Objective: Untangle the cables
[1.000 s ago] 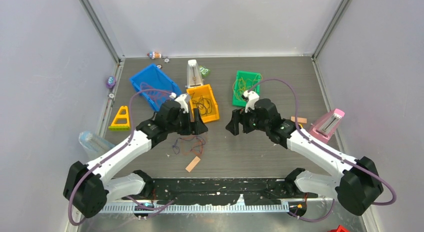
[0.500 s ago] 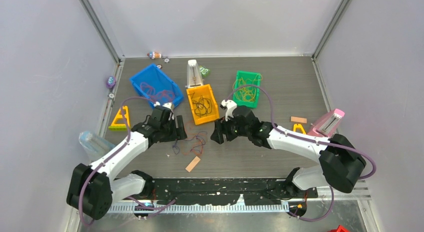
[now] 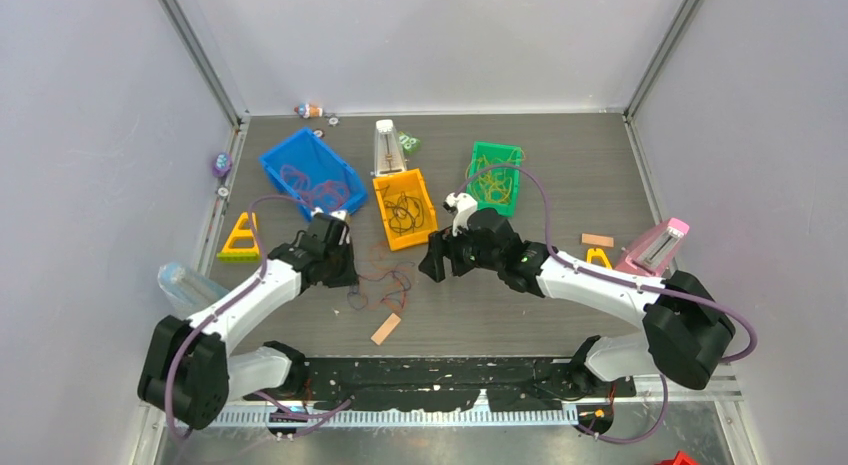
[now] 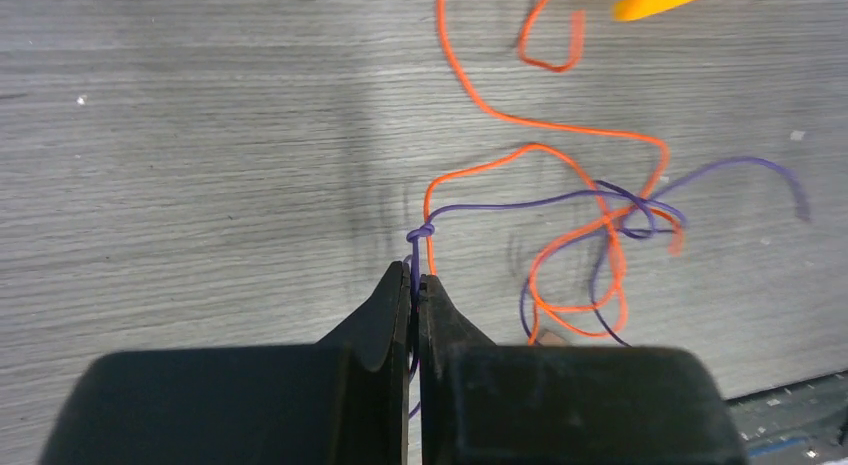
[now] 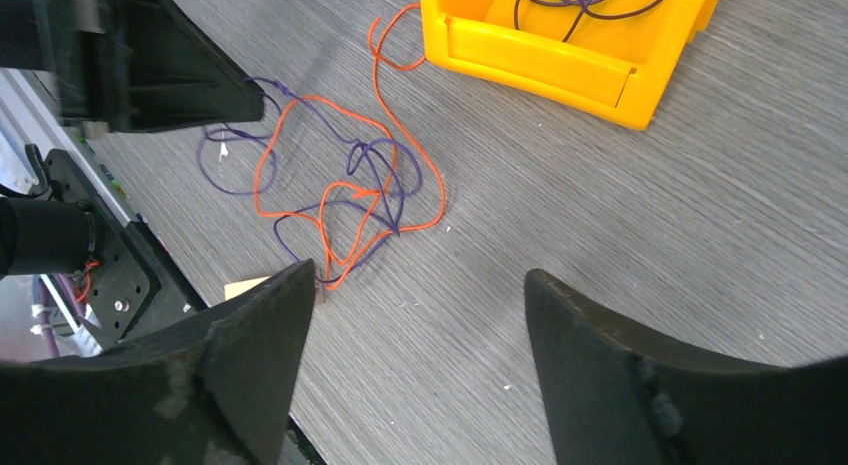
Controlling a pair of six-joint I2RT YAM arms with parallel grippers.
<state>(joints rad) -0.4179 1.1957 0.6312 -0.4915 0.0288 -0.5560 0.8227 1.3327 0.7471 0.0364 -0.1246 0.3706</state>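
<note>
An orange cable (image 4: pixel 545 125) and a purple cable (image 4: pixel 520 200) lie looped together in a small tangle (image 3: pixel 385 285) on the grey table, in front of the yellow bin. My left gripper (image 4: pixel 414 280) sits low at the tangle's left end (image 3: pixel 350 275). It is shut on the purple cable just below a small knot (image 4: pixel 421 231). My right gripper (image 5: pixel 420 285) hovers open to the right of the tangle (image 3: pixel 432 263), nothing between its fingers. From the right wrist the tangle (image 5: pixel 360 190) lies just beyond the left fingertip (image 5: pixel 285 295).
The yellow bin (image 3: pixel 381 210) holds dark cables, the blue bin (image 3: pixel 290 143) reddish ones, the green bin (image 3: pixel 497 147) yellow ones. A tan strip (image 3: pixel 385 329) lies near the tangle. A yellow triangle (image 3: pixel 241 237), a clear bottle (image 3: pixel 185 285) and a pink-topped block (image 3: pixel 655 247) sit at the sides.
Both arms came down from the bins toward the tangle. The left gripper went from open to shut on the purple cable. The right gripper stayed open and shifted slightly.
</note>
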